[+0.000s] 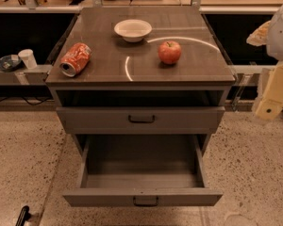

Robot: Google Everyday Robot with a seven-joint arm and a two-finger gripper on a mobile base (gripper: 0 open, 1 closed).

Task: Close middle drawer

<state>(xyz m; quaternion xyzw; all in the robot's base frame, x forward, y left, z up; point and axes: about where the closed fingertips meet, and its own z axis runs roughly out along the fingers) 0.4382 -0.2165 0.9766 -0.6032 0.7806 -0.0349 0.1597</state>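
Boxy grey-brown cabinet (99,36) fills centre; its wide grey-brown middle drawer (141,197) with dark loop handle stands pulled out at 6 o'clock; cream-coloured gripper (271,106) hangs at 3 o'clock, apart from cabinet, grasp state cannot be told.

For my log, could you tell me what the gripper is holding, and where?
Nothing that shows: the gripper hangs at the right edge, well apart from the open middle drawer.
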